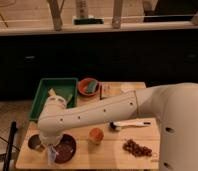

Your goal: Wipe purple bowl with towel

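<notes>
The purple bowl (66, 149) sits at the front left of the wooden table (112, 150), dark and glossy. My white arm reaches across from the right and bends down over the bowl's left rim. The gripper (52, 154) hangs at that rim, with a pale bluish-white towel (51, 155) showing at its tip against the bowl's left edge. The arm's wrist covers the gripper from above.
A small grey metal cup (36, 143) stands just left of the bowl. A small orange object (95, 134) sits right of it, a white-handled brush (129, 124) and a bunch of dark red grapes further right. A green tray (44, 92) and an orange-red bowl (83, 88) are behind.
</notes>
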